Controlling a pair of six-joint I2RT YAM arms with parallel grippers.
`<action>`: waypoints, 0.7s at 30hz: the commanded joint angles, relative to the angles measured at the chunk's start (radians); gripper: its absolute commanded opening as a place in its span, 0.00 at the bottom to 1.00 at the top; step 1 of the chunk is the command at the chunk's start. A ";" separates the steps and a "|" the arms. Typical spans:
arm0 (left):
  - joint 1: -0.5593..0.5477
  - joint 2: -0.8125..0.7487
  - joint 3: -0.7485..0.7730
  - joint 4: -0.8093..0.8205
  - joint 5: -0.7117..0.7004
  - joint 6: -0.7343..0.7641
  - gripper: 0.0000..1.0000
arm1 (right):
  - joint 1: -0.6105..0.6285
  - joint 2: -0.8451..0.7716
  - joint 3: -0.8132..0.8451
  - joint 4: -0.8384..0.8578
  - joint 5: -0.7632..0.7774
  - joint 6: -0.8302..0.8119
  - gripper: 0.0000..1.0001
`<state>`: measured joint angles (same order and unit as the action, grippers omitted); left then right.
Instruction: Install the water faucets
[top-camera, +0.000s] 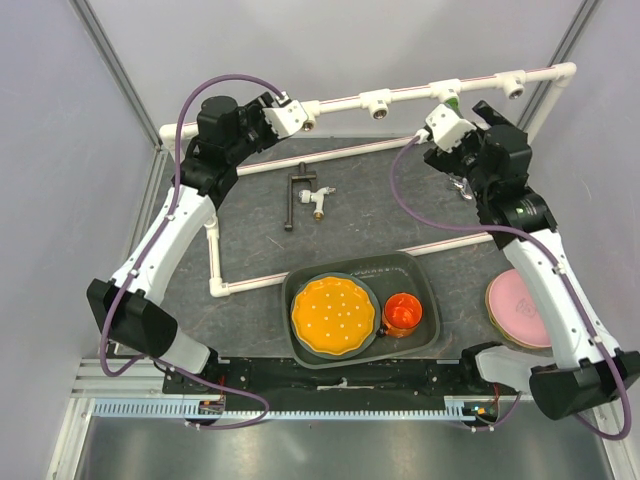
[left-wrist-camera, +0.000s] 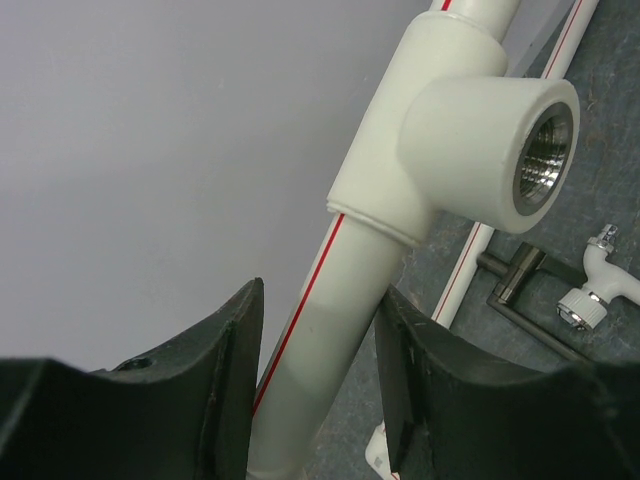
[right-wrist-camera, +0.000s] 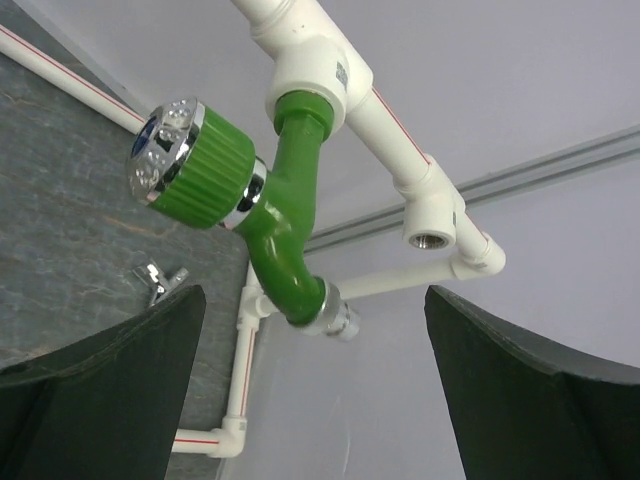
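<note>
Tabletop (top-camera: 250, 230): dark grey, fenced by a white pipe frame (top-camera: 215, 255), grey walls behind.
Green faucet (right-wrist-camera: 290, 210): seated in a tee socket on the frame's top bar (left-wrist-camera: 330, 330), upper right of the overhead view, silver-tipped head at the wrist view's left.
Black-handled faucet (top-camera: 305, 195): lying on the tabletop, upper centre.
Tiny silvery faucet (top-camera: 461, 186): on the tabletop, upper right.
Left hand (left-wrist-camera: 320, 300): closed on the top bar just left of an empty tee socket (left-wrist-camera: 470, 130).
Right hand (right-wrist-camera: 315, 295): fingers spread wide, holding nothing, facing the green faucet.
Tray (top-camera: 425, 275): bottom centre, holding an orange plate (top-camera: 333, 316) and orange cup (top-camera: 404, 313); pink plate (top-camera: 515, 305) at right.
</note>
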<state>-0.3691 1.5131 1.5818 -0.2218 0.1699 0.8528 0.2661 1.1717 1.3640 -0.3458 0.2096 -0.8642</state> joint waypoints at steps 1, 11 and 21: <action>-0.020 -0.030 -0.049 -0.056 -0.003 -0.149 0.02 | 0.019 0.054 -0.003 0.123 0.080 -0.111 0.98; -0.062 -0.028 -0.080 -0.021 -0.095 -0.129 0.02 | 0.076 0.144 -0.048 0.309 0.172 -0.173 0.90; -0.086 -0.025 -0.101 0.009 -0.167 -0.100 0.02 | 0.090 0.120 -0.082 0.337 0.189 0.136 0.21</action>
<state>-0.4202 1.4948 1.5204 -0.1322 0.0242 0.8612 0.3466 1.3182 1.2968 -0.0891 0.3668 -1.0801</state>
